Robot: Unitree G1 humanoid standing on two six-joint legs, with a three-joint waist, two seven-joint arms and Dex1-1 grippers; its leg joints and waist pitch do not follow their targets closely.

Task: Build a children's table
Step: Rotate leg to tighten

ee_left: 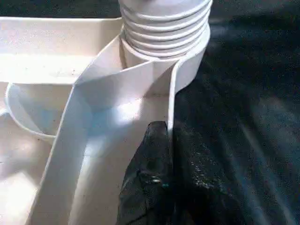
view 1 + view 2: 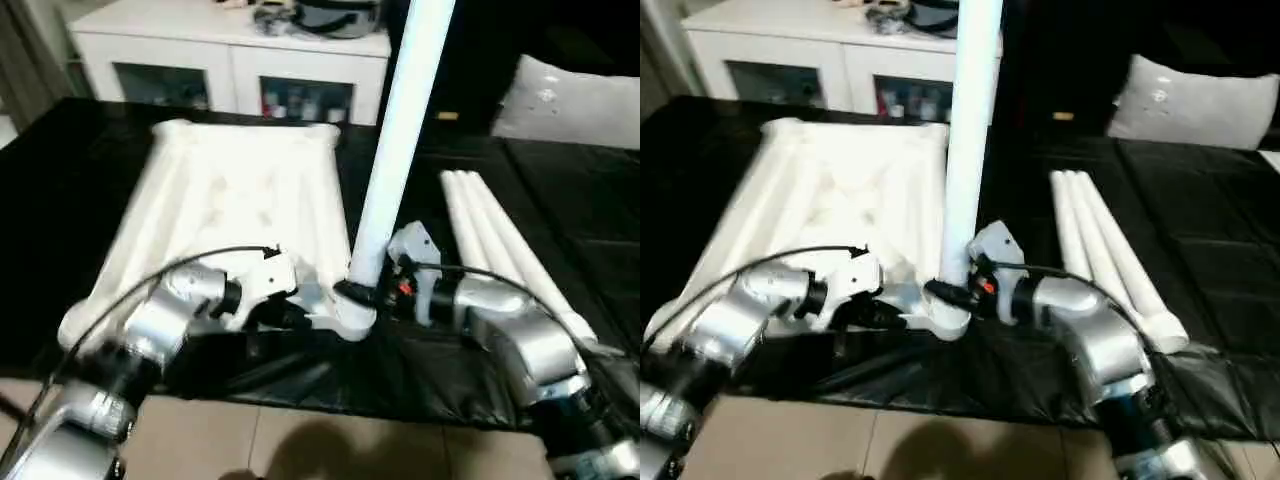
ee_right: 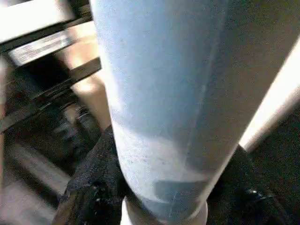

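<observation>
Black left gripper (image 1: pixel 161 187) pinched on white ribbed plastic tabletop (image 2: pixel 240 190) rim, right gripper (image 2: pixel 372 292) clasping upright white tapered tube leg (image 2: pixel 400 130) at corner socket (image 2: pixel 352 312), three spare legs (image 2: pixel 490 235) alongside.

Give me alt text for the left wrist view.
A ribbed white plastic leg end sits in the round corner socket of the white plastic tabletop. The left gripper pinches the tabletop's rim beside black cloth.

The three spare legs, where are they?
In the left eye view, the three spare legs lie side by side on the black table cover, on the robot's right, beside the upside-down tabletop and past the right pincer.
</observation>
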